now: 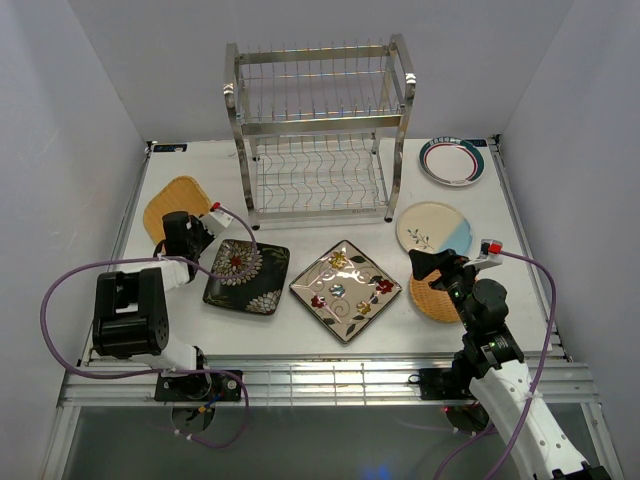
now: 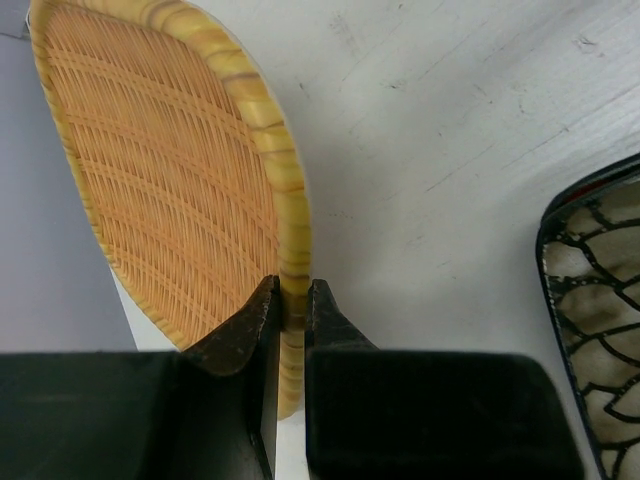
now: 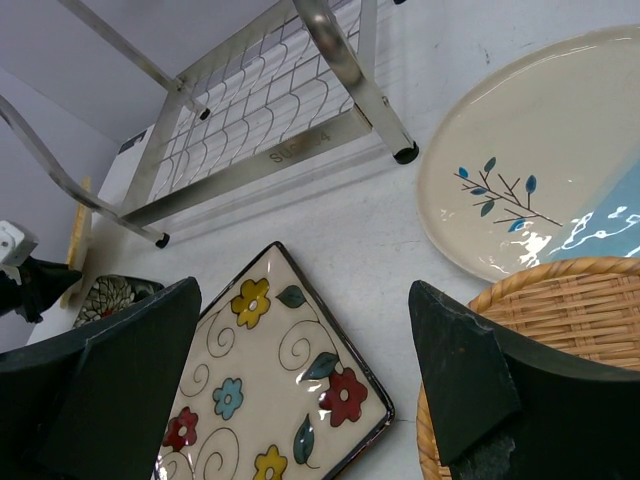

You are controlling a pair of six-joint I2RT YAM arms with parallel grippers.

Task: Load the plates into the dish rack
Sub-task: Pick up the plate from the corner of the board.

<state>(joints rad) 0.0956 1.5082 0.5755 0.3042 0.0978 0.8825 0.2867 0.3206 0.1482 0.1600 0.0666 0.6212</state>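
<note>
- On the left of the bench (image 1: 300, 335): left gripper (image 2: 291, 300), jaws pinched on the rim of a woven plate (image 2: 170, 170).
- Near right: right gripper (image 3: 303, 300), jaws wide, holding nothing, above a second woven plate (image 1: 432, 302).
- Far centre: dish rack (image 1: 318, 130), upright.
- Middle: black flowered plate (image 1: 247, 275), cream floral square plate (image 1: 345, 290).
- Right, farther back: cream-blue round plate (image 1: 433, 228), teal-rimmed plate (image 1: 453, 160).

Shiny steel wire rack (image 1: 320, 123); glossy glazed floral plate (image 1: 343, 291); rough woven plate (image 2: 170, 170).

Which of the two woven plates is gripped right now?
The left-hand woven plate: the left gripper pinches its rim. The other woven plate, at the right, lies free by the open right gripper.
</note>
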